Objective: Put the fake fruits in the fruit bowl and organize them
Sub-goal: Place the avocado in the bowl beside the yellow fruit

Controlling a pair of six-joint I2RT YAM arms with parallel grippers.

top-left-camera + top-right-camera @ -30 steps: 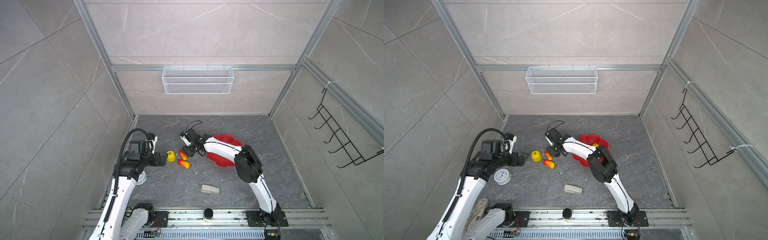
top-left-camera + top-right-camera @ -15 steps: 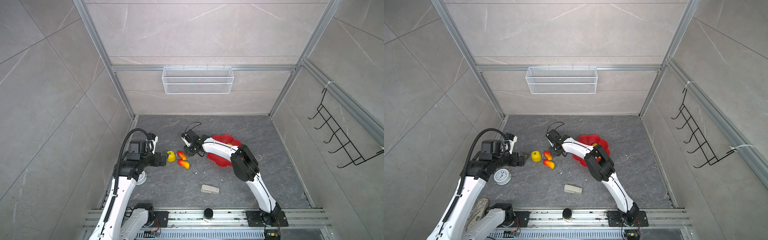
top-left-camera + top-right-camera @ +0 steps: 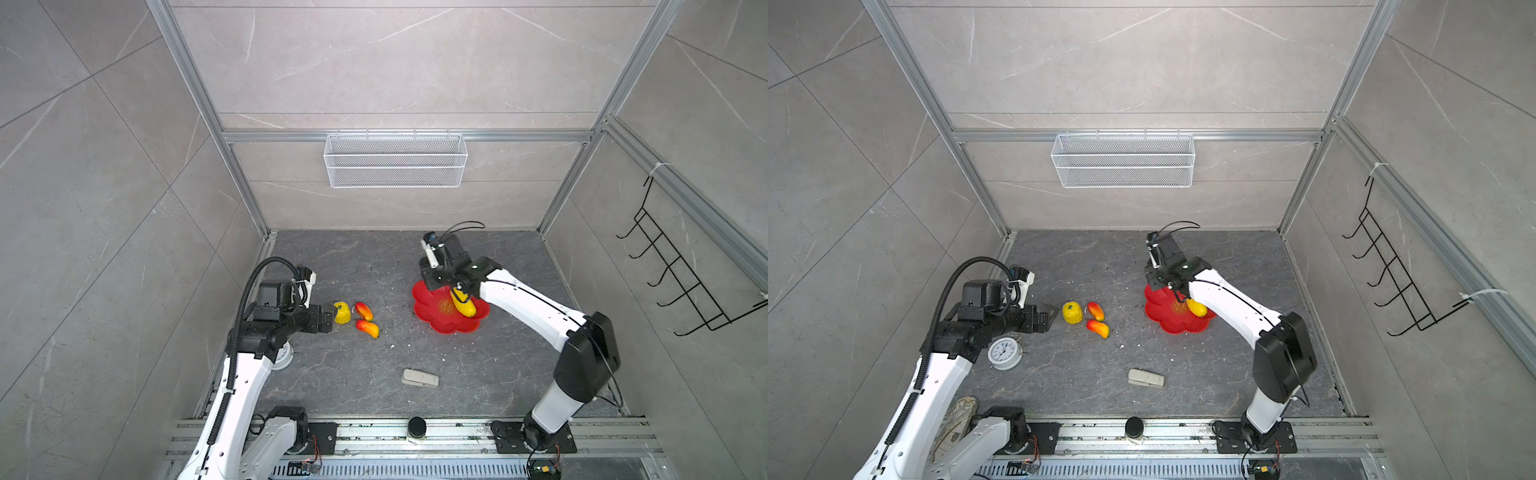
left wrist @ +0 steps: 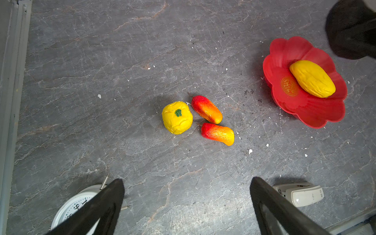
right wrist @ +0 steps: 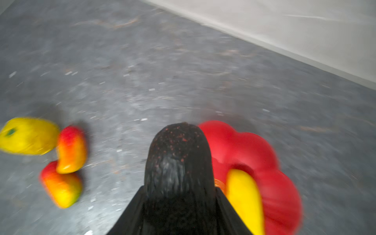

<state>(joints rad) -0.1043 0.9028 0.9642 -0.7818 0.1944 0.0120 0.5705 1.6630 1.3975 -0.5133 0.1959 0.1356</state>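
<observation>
Right pincer [image 5: 180,193]; one oval [image 5: 177,154]; two mangoes [image 4: 206,109] [image 4: 217,133] loose

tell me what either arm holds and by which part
Right jaws clamp the black oval plastic fruit by its wrist-side end; the tip pokes out. Left jaws open, empty.

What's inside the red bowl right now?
Only the long yellow fruit, lying beside the gold centre mark. The right end effector, holding the black fruit, covers part of the bowl rim, so that patch is unseen.
</observation>
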